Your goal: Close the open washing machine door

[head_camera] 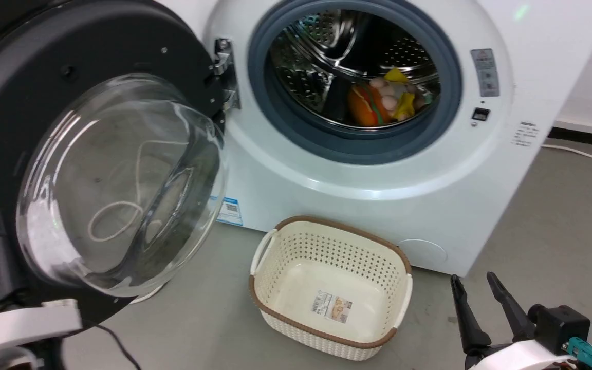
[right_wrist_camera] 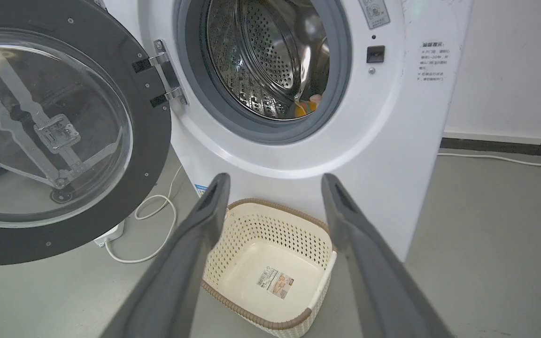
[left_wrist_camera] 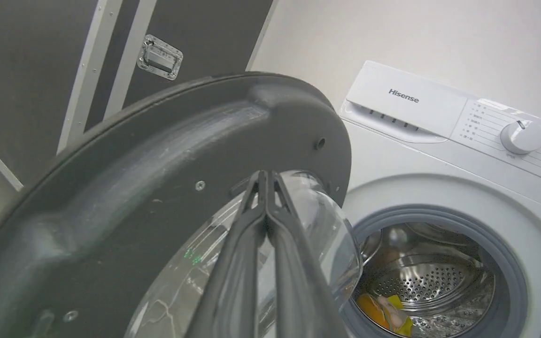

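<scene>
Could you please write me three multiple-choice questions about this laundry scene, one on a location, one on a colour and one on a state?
1. Where does the basket stand?
A. inside the drum
B. on the floor in front of the washing machine
C. on top of the machine

2. What colour is the basket's rim band?
A. brown
B. blue
C. red

3. What state is the left tool in?
A. wide open
B. clamped on a cloth
C. shut, holding nothing

Answers:
1 B: it sits on the grey floor by the machine's front.
2 A: a brown band edges the cream wall.
3 C: its fingers meet at the tips, seen against the washing machine door.
</scene>
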You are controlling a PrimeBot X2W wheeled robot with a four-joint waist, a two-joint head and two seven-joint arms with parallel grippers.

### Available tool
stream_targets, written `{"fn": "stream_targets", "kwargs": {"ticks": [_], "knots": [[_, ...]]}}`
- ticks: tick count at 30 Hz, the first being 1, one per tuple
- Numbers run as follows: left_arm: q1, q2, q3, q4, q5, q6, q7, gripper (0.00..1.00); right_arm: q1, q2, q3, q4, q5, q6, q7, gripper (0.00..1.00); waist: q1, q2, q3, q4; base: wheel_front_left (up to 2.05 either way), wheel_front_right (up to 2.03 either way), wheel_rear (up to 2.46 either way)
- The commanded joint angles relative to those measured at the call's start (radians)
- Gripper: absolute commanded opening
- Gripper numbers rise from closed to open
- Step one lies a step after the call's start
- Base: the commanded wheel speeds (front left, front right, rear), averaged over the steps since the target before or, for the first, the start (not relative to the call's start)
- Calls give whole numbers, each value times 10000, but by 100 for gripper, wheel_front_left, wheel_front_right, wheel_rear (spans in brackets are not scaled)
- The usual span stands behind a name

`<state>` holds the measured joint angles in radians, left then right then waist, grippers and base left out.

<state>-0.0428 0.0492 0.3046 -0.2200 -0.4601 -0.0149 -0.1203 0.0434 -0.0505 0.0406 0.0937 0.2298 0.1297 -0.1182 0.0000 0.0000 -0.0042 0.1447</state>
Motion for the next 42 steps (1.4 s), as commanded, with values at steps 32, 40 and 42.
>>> {"fn": "stream_targets", "kwargs": {"ticks": [32, 40, 42], "knots": [[-2061, 3618, 2461, 4776, -1757, -720, 2712, 0, -557, 3, 55, 898, 518, 8, -767, 100, 0, 0, 1663, 817, 0, 0, 0], [-1569, 4105, 1786, 4475, -3137, -896, 4504, 0, -620, 3, 79, 1147, 785, 8, -914, 100, 0, 0, 1661, 1123, 0, 0, 0], [-1321, 4217, 1497, 4095, -3643, -919, 5000, 0, -610, 3, 66, 1220, 872, 8, -955, 100, 0, 0, 1604, 1227, 0, 0, 0]]}}
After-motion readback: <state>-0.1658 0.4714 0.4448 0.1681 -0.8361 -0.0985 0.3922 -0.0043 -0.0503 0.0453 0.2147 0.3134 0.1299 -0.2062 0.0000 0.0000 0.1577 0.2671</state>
